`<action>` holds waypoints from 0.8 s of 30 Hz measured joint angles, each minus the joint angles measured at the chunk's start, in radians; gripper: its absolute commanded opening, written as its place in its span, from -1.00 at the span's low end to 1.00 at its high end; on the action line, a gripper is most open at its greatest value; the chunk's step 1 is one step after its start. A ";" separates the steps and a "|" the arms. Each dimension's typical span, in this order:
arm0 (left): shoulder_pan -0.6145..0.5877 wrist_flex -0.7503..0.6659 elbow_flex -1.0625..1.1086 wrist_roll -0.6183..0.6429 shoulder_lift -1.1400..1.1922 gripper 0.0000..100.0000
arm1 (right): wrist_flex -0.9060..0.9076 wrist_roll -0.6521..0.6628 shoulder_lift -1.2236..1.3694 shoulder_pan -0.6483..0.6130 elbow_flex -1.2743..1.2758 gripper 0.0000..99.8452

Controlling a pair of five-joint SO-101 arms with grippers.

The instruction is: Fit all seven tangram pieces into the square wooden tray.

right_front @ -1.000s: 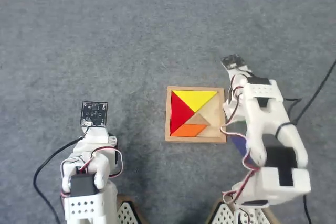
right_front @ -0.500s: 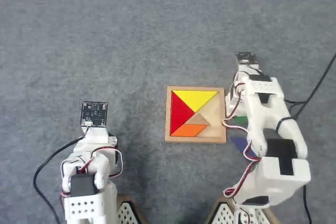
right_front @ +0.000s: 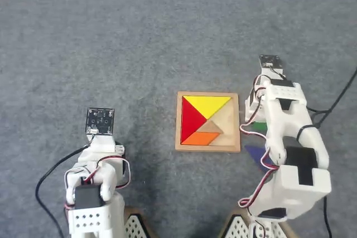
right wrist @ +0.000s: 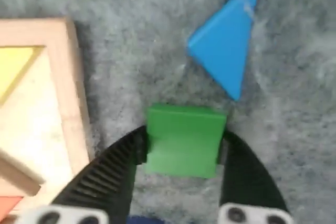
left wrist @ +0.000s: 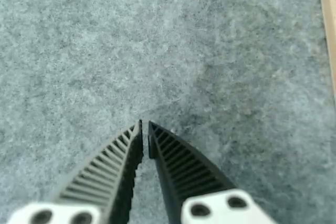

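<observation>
Wooden tray (right_front: 207, 148) mid-table holds yellow pc (right_front: 207, 104), red pc (right_front: 191, 120), orange pc (right_front: 199, 137). Right arm (right_front: 284, 121) just beside its right rim, over green pc (right_front: 258, 128) & dark-blue pc (right_front: 254, 153).

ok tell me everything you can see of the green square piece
The green square piece is a flat, thick tile that looks like painted wood, evenly green. It lies flat on the grey felt, beside the wooden tray but not touching it. The right gripper has a finger against each of two opposite sides. A blue triangle lies just beyond it, apart.
</observation>
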 measured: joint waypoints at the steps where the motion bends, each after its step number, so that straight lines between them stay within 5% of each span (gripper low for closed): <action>1: 0.000 0.000 0.000 0.000 0.000 -0.96 | 0.002 0.000 0.000 0.000 -0.005 -0.90; 9: 0.000 0.000 0.000 0.000 0.000 -0.96 | 0.100 0.091 0.018 -0.052 -0.138 -0.90; 19: 0.000 0.000 0.000 0.000 0.000 -0.96 | 0.153 0.301 0.018 -0.359 -0.261 -0.90; 24: 0.000 0.000 0.000 0.000 0.000 -0.96 | 0.153 0.408 0.018 -0.410 -0.261 -0.90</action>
